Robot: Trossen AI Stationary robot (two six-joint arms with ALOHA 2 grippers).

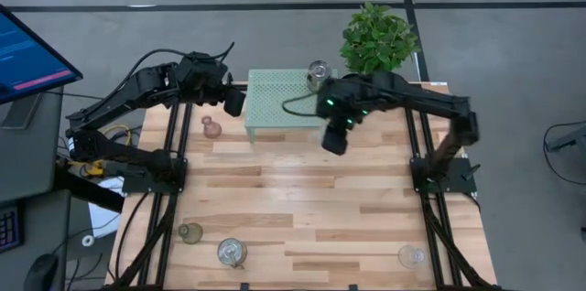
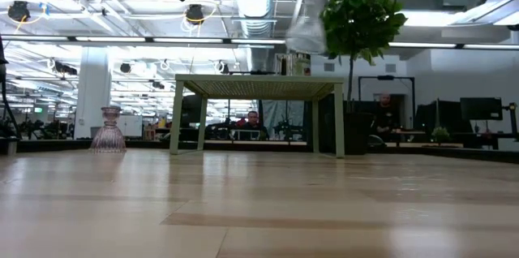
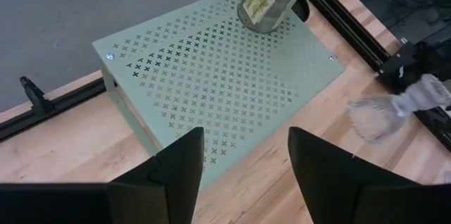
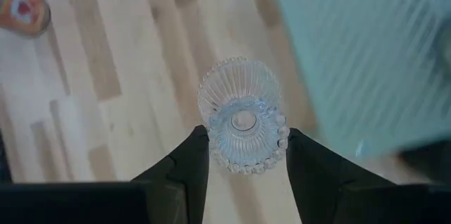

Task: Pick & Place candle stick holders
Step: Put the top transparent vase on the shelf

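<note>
The right pincer (image 4: 246, 155) gripped a clear ribbed holder (image 4: 243, 115) above the tabletop (image 1: 302, 209) beside the green stand (image 1: 279, 99); the left pincer (image 3: 245, 155) gaped empty.

Mint-green cross-perforated stand (image 3: 218, 76); pinkish holder (image 2: 109, 131).

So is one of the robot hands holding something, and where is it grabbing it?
Yes. The right hand holds a clear glass candle holder, pinched at its beaded end between both fingers. The left hand is open, holding nothing.
</note>
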